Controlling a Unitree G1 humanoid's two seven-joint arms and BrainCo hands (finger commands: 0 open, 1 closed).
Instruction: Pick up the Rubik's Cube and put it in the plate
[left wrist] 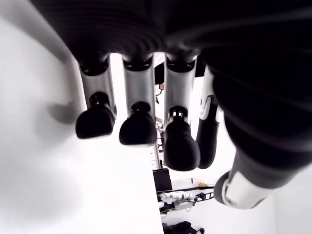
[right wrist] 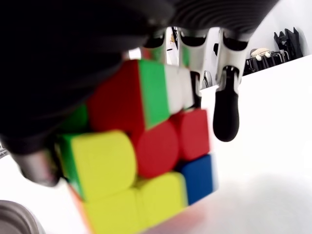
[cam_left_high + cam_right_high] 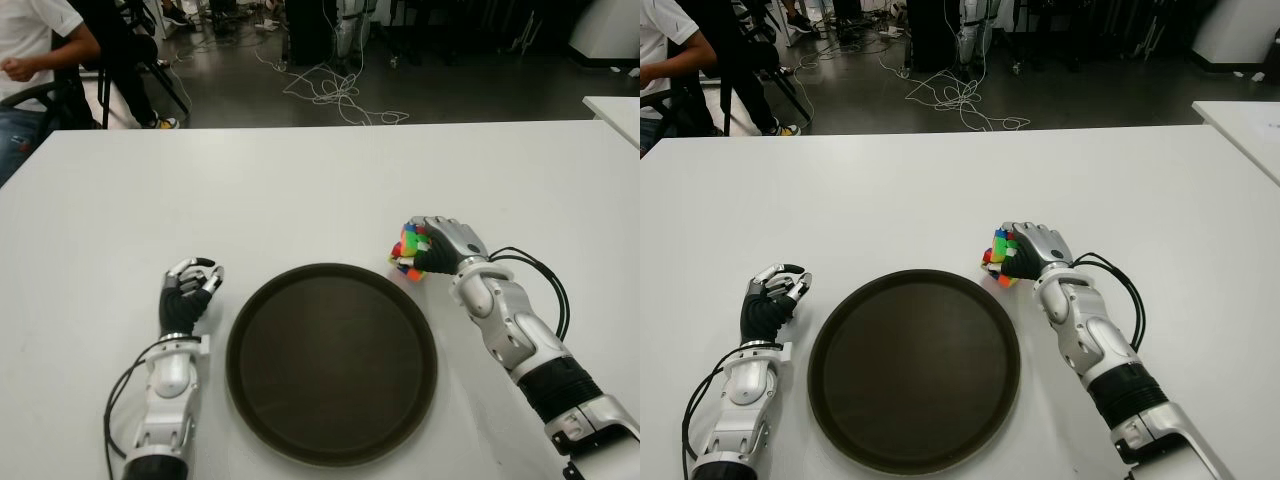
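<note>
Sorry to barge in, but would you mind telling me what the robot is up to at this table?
The robot's right hand has its fingers closed around a Rubik's Cube on the white table, just past the upper right rim of a round dark plate. The plate holds nothing yet, so the cube is gripped but not yet delivered. The left hand shows to the left of the plate, fingers relaxed and holding nothing. A seated person is visible at the far left edge beyond the table.

Multicoloured plastic Rubik's Cube [image 2: 141, 161]: red, yellow, green, blue and white squares, mixed. Round plate [image 3: 330, 455]: plain dark brown, no pattern. Flat bench [image 3: 300, 190]: plain white. Both hands' fingers [image 1: 139, 129]: silver segments, black tips.
</note>
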